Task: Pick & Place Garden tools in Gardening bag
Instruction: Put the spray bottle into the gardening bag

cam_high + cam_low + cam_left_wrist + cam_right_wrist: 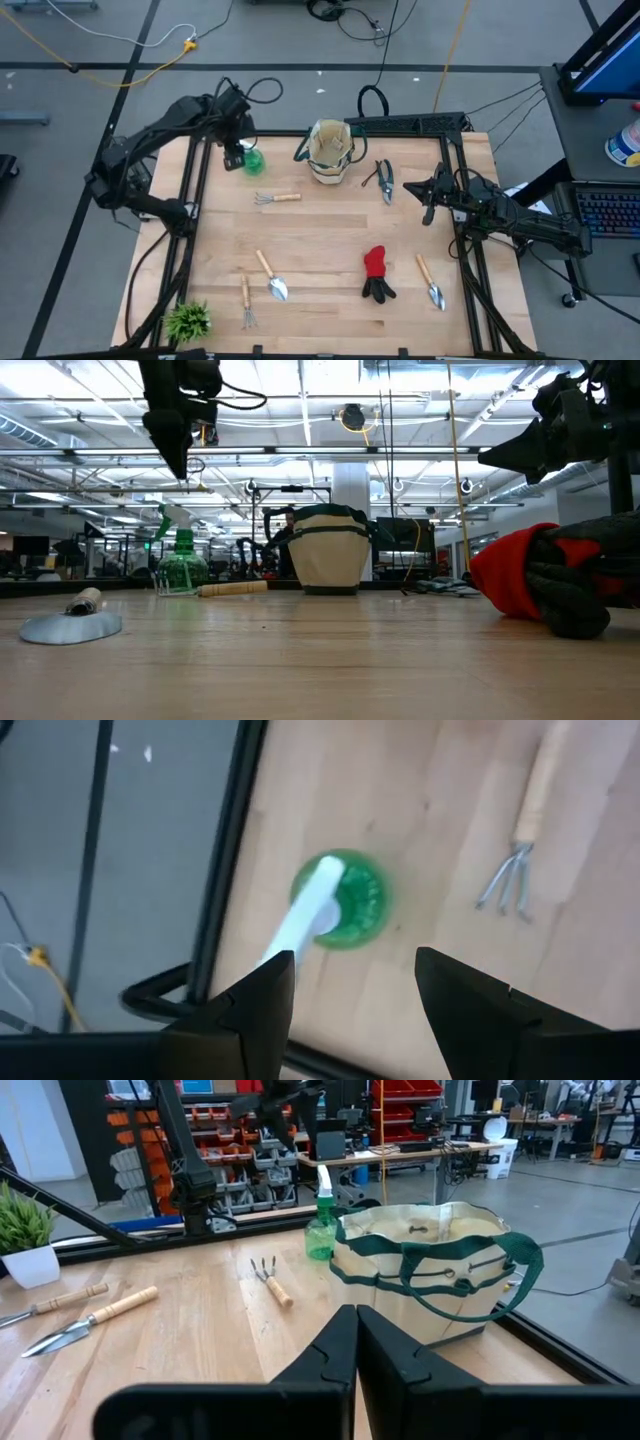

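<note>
I am holding the left gripper point(350, 985) above the green spray bottle point(252, 160), its fingers standing apart with nothing between them and the bottle's white trigger showing below the gap; the bottle is standing upright at about eleven o'clock on the table point(330, 225), near the far left corner; the right gripper point(355, 1335) is waiting at about three o'clock, fingers pressed together and empty, facing the gardening bag point(330, 150); the bag is sitting upright at twelve o'clock, beige with dark green handles; I am reading no brand or writing on any tool or on the bag. The surface is pale wooden planking in a black metal frame; beyond it I am looking into a workshop with strip lights overhead, shelving with red and blue bins, and cables trailing over a grey floor.
</note>
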Tool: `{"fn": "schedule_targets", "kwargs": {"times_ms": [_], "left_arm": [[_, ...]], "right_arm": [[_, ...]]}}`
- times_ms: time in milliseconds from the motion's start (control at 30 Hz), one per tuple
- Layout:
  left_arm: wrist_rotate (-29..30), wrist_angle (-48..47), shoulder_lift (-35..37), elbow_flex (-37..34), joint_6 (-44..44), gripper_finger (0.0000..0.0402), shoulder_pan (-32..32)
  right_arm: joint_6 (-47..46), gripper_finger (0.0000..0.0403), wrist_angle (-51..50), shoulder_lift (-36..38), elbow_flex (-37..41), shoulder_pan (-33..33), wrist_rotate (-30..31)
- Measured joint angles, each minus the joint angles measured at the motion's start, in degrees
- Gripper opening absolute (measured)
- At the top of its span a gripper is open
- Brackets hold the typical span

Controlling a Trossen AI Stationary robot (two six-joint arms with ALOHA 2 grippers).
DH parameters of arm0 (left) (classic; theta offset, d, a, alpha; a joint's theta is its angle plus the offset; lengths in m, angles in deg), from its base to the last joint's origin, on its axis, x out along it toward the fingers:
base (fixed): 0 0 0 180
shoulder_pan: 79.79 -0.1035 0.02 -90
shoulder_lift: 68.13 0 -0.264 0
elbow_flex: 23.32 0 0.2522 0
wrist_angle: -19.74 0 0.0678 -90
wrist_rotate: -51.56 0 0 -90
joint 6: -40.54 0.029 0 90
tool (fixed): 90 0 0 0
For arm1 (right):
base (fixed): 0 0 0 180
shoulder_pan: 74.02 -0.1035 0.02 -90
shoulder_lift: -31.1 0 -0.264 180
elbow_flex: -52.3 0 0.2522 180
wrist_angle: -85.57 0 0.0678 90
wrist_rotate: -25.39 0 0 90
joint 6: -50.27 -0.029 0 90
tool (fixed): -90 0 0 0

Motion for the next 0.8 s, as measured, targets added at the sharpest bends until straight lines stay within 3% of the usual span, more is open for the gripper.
{"fn": "schedule_targets", "kwargs": {"times_ms": [333,800], "left_arm": [[1.5,0.1,-0.5,0.0,11.9,0.0216,-2.7],[4.8,0.5,-9.3,0.0,15.7,0.0216,-2.9]], "right_arm": [[0.0,0.0,0.0,0.0,0.0,0.0,0.0],[0.0,0.0,0.0,0.0,0.0,0.0,-0.1]]}}
